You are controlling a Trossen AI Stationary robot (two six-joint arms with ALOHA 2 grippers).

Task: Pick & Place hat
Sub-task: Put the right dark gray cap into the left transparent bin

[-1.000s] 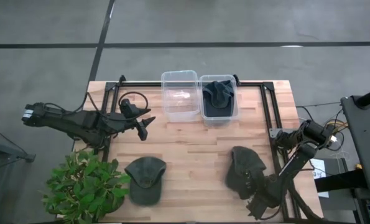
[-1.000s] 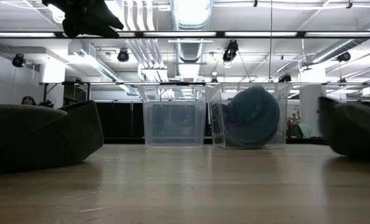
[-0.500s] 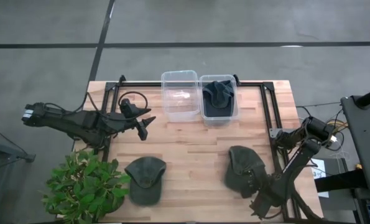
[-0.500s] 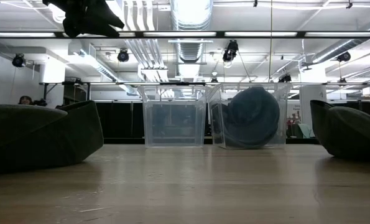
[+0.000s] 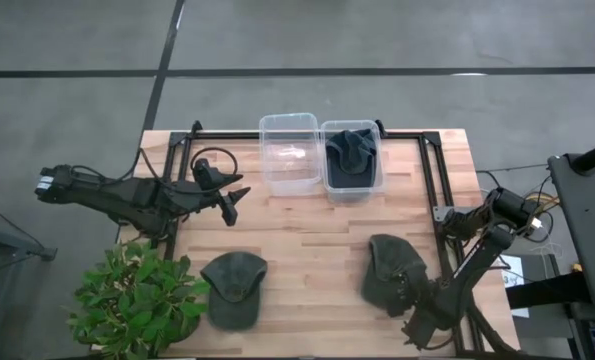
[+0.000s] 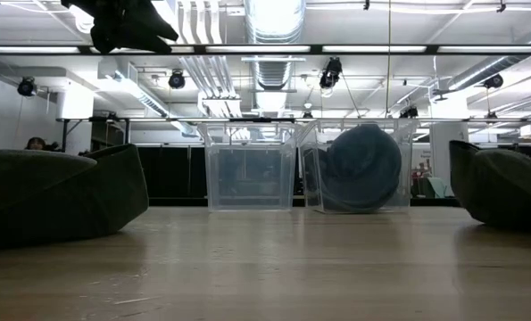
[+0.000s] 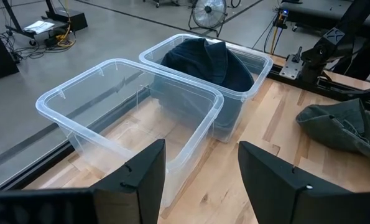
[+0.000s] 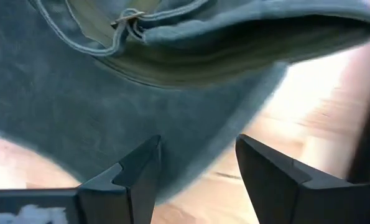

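Two grey-green hats lie on the wooden table: one near the front left (image 5: 234, 287), one near the front right (image 5: 389, 270). A dark blue hat (image 5: 352, 152) sits in the right clear bin (image 5: 378, 182); the left clear bin (image 5: 289, 152) holds nothing. My right gripper (image 8: 197, 149) is open and points steeply down at the near right edge of the right hat (image 8: 110, 93), whose cloth fills part of the view between the fingers. My left gripper (image 5: 233, 203) hovers open over the table's left part, facing the bins (image 7: 129, 106). My right gripper stands open at the right hat's near right edge (image 8: 191, 68), coming from above. Whether its fingers (image 8: 138, 165) touch the cloth I cannot tell. The hat lies on the table.
A potted plant (image 5: 137, 300) stands at the table's front left corner beside the left hat. Black frame rails (image 5: 432, 180) run along the table's sides and back. Bare wood (image 5: 307, 250) lies between the two hats and in front of the bins.
The right hat has shifted a little toward the table's left and now lies still; the low view shows its edge farther in than a second ago.
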